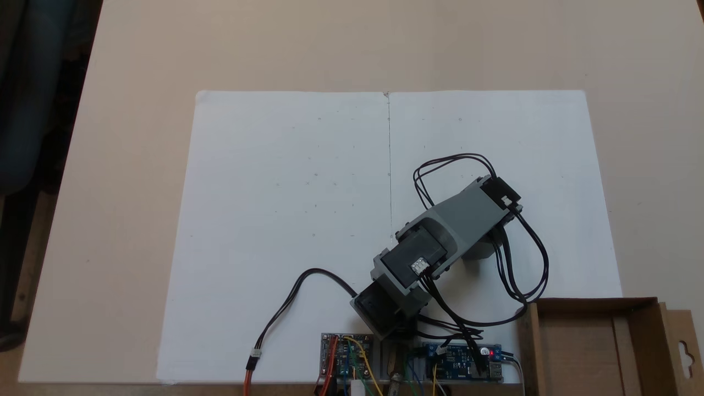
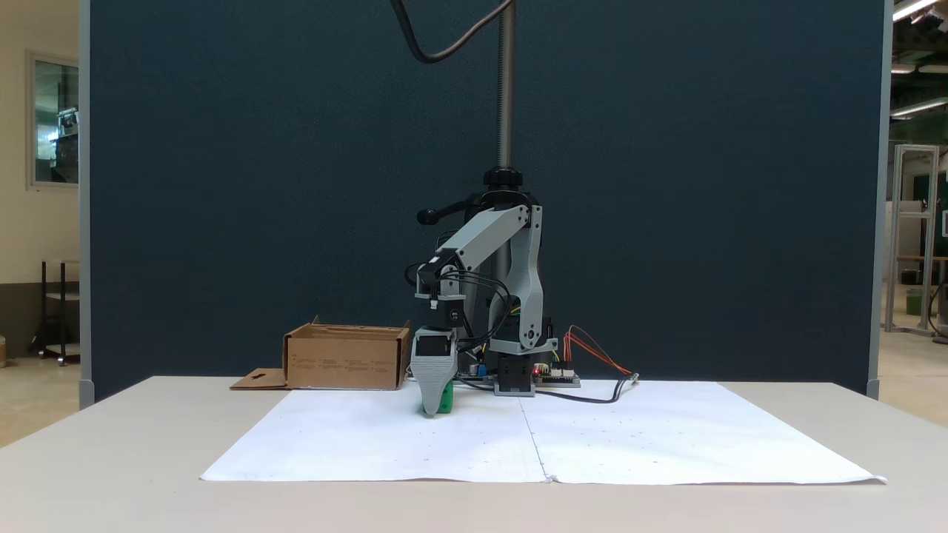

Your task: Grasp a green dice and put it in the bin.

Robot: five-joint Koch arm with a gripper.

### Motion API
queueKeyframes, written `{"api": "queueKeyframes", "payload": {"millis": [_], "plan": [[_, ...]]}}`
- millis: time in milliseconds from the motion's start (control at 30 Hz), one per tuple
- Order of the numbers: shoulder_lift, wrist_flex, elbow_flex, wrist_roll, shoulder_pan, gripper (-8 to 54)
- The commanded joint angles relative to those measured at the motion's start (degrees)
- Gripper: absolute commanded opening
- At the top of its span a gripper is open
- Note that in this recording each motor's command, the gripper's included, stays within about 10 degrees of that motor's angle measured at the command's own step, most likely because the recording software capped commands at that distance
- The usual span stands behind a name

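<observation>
My gripper (image 2: 435, 406) points down at the white paper (image 2: 370, 437), the green dice (image 2: 445, 402) against it; whether it pinches I cannot tell; the bin (image 2: 346, 357) stands near.

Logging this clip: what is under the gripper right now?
In a fixed view a green dice shows beside the gripper tip, low over the white paper. From above, the arm covers that spot, so contact cannot be judged.

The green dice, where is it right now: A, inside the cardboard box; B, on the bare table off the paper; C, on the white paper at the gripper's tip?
C: in a fixed view the green dice sits on the white paper beside the lowered gripper, apart from the bin.
</observation>
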Motion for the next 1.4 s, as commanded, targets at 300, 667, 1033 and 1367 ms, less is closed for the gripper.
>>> {"api": "queueKeyframes", "payload": {"millis": [300,667,1033,1367], "plan": [[0.8,-3.3,1.0,0.2,1.3,26.9],[0.8,-4.5,1.1,0.2,1.8,26.3],[0.8,-6.5,2.2,0.1,2.3,14.3],[1.6,-8.2,1.4,0.4,2.2,11.6]]}}
